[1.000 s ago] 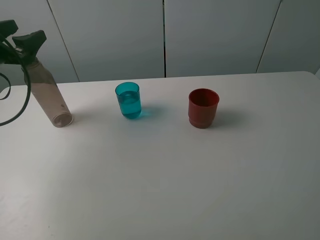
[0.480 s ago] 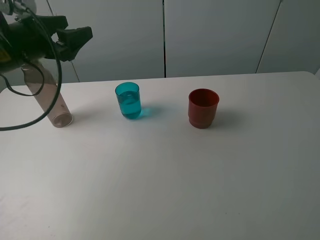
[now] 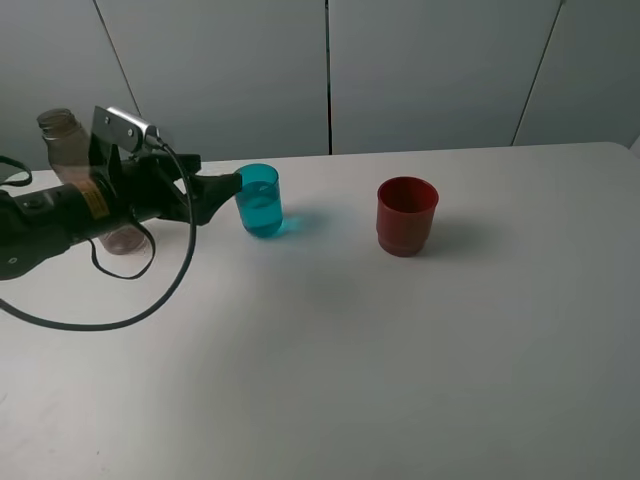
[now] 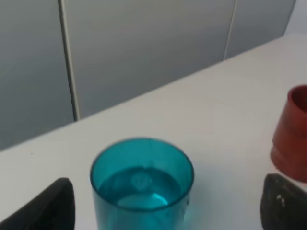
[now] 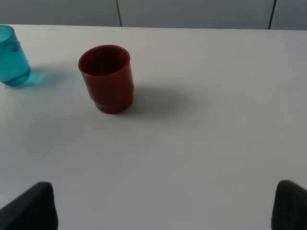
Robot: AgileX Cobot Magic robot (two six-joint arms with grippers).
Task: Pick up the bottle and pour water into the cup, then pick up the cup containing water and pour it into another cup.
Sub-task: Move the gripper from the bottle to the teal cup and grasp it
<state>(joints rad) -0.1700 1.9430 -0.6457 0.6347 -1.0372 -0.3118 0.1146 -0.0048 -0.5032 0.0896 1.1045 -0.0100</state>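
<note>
The teal cup point(image 3: 259, 202) holds water and stands left of centre on the white table point(image 3: 330, 340). My left gripper point(image 3: 216, 189) is open, low over the table, its tips just left of the cup. In the left wrist view the cup point(image 4: 141, 184) sits close ahead between the two wide-apart fingertips point(image 4: 53, 208) of the left gripper point(image 4: 168, 213). The bottle point(image 3: 70, 150) stands free behind the left arm, its lower half hidden. Right of the teal one stands the red cup point(image 3: 406, 215), empty. My right gripper point(image 5: 160, 211) is open, well short of the red cup point(image 5: 106, 79).
Grey wall panels point(image 3: 330, 70) rise behind the table's far edge. A black cable point(image 3: 150, 300) loops from the left arm down over the tabletop. The red cup point(image 4: 292, 136) shows beside one left fingertip. The teal cup point(image 5: 12, 57) is at the edge of the right wrist view.
The left arm has swung away from the bottle's top, come down and reached right toward the teal cup. The bottle and both cups have stayed put.
</note>
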